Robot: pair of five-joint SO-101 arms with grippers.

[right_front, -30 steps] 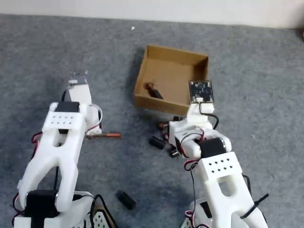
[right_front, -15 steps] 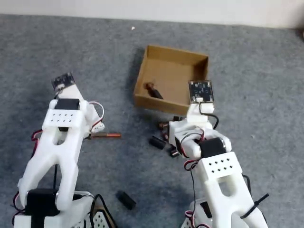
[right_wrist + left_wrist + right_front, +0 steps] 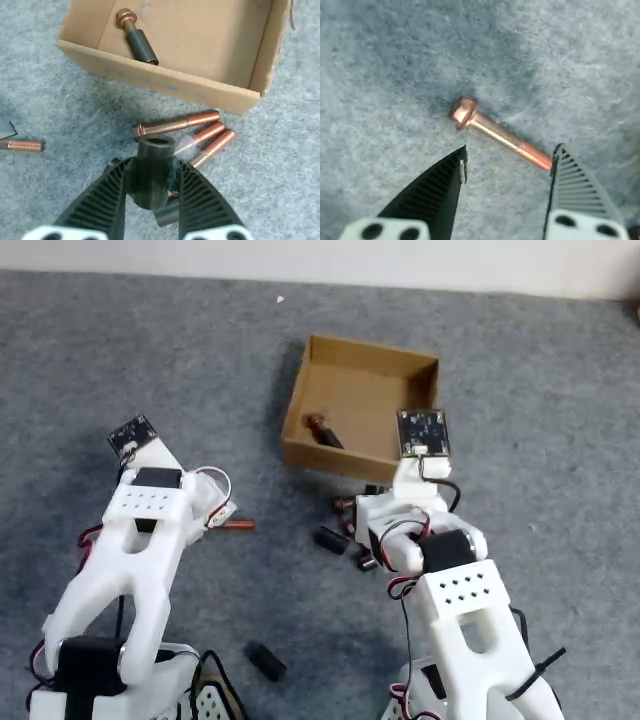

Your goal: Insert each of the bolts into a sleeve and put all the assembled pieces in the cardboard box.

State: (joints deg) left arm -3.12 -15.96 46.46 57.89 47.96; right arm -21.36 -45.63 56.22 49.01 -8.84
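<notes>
We see the left gripper (image 3: 509, 159) spread wide above a loose bolt (image 3: 495, 131), which lies flat on the grey carpet (image 3: 395, 60). The bolt's threaded end is near one fingertip. The right gripper (image 3: 151, 167) pinches a dark sleeve (image 3: 155, 147) just in front of the cardboard box (image 3: 165, 82). Three bolts (image 3: 180, 122) lie together between sleeve and box wall. One assembled piece (image 3: 136, 37) lies inside the box.

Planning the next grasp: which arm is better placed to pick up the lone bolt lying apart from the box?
Left. Its open hand is right over the bolt; the right hand is shut on a sleeve by the cardboard box.
</notes>
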